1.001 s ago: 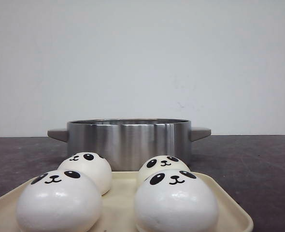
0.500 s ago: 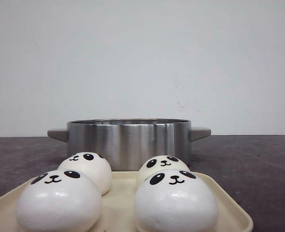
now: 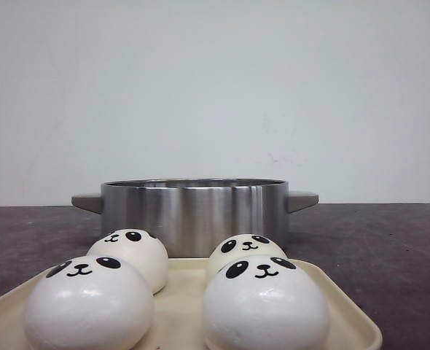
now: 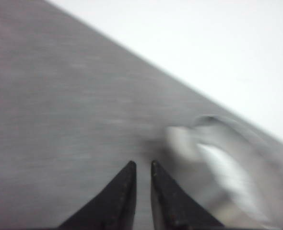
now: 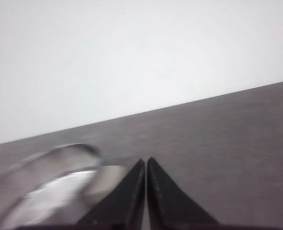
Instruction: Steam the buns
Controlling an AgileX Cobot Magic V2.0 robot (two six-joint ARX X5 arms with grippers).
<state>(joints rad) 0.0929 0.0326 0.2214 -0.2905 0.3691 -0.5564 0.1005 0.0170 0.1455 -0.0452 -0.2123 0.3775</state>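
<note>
Sitting nearest, four buns (image 3: 264, 306) rest on a cream tray (image 3: 346, 313), two in front, two behind, all untouched. Just beyond the tray stands the open steel pot (image 3: 193, 211) on the dark worktop (image 3: 390, 240). My left fingers (image 4: 142, 168) are nearly closed with a thin gap; my right fingers (image 5: 146, 165) are pressed together; both hold nothing. Both wrist views are smeared. I judge the glossy domes may slip or dent when pinched, and a low carry could clip the pot's rim.
</note>
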